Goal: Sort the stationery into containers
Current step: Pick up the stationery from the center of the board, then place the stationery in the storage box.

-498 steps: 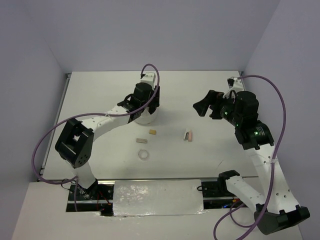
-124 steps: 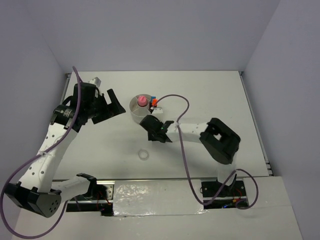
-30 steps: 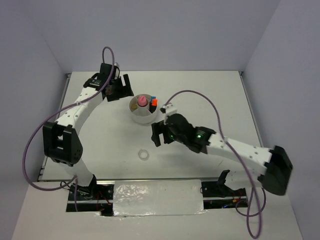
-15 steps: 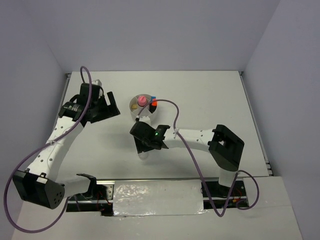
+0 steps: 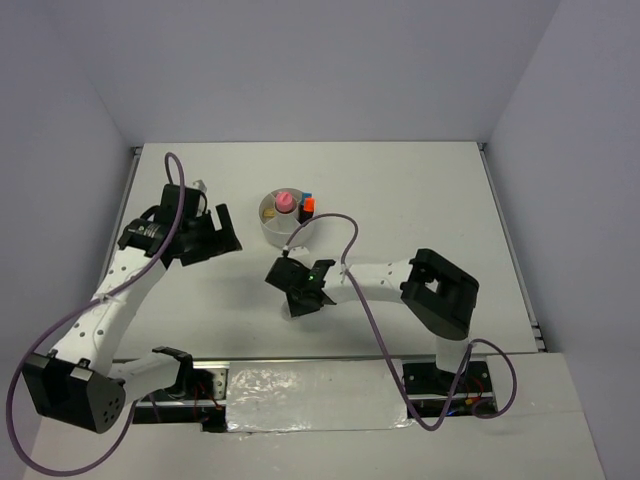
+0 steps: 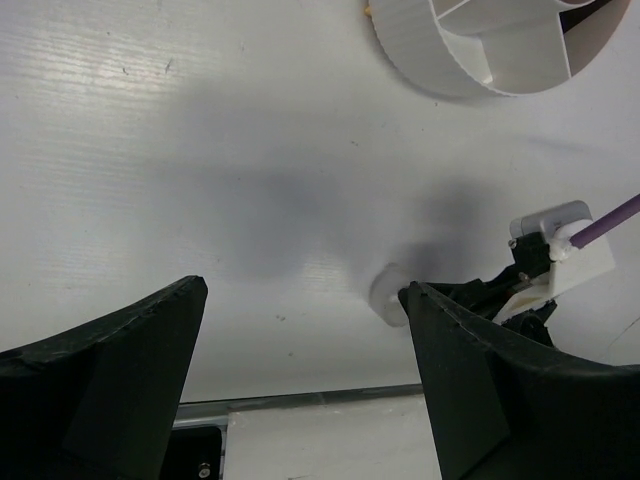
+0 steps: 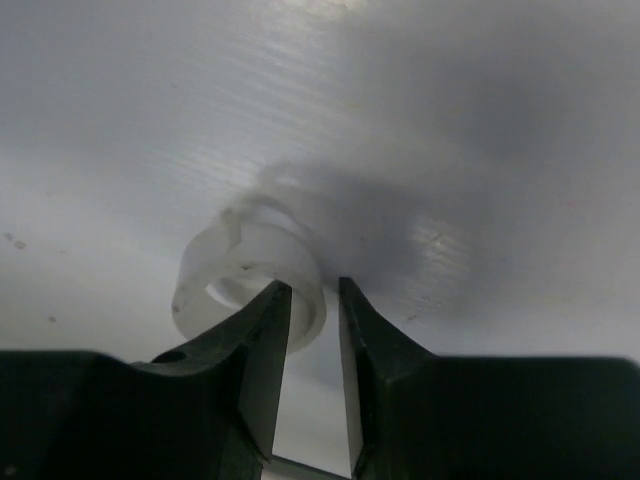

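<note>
The clear tape ring lies on the white table. My right gripper is down over it, one finger inside the ring and one outside, closing on the ring's near wall. From above, that gripper covers most of the ring. The round white tub stands behind it and holds a pink tube, an orange-capped marker and a tan eraser. My left gripper hovers open and empty to the left. In its wrist view the ring and the tub both show.
The right arm's purple cable loops over the table between the tub and the elbow. A metal rail runs along the table's near edge. Grey walls enclose the table at the back and on both sides.
The right gripper's jaws are drawing together on the tape ring's wall, and it has come down to the table, well toward the near edge and to the left. The left arm has moved a little nearer, jaws still wide.
</note>
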